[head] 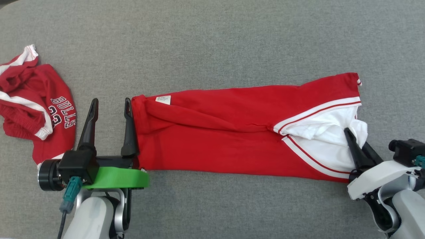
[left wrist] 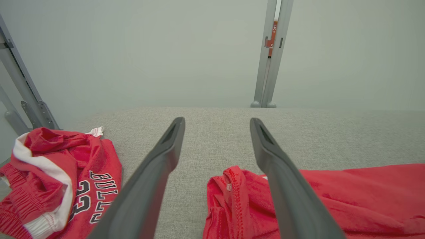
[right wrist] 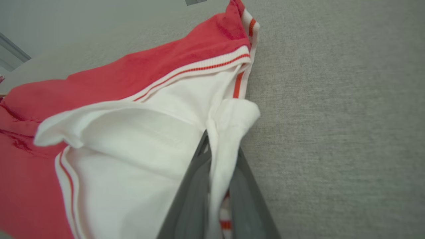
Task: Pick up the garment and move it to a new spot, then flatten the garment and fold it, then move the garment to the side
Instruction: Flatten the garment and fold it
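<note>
The garment [head: 215, 132] is red with a white, red-striped panel at its right end. It lies as a long folded strip across the grey table [head: 212, 39]. My left gripper [head: 111, 100] stands open at the strip's left end; its right finger hovers above that edge and its left finger is over bare table. In the left wrist view the garment's hemmed corner [left wrist: 229, 192] sits between the fingers of the left gripper [left wrist: 216, 120]. My right gripper [head: 352, 136] is at the right end, shut on a bunched fold of the white fabric [right wrist: 232, 116], which rises between its fingers [right wrist: 192, 192].
A second red garment [head: 36, 106] with "BULLS" lettering lies crumpled at the table's left edge, close to my left gripper, and shows as a heap [left wrist: 59, 179] in the left wrist view. Beyond the table's far edge stand a grey metal post [left wrist: 270, 53] and a pale wall.
</note>
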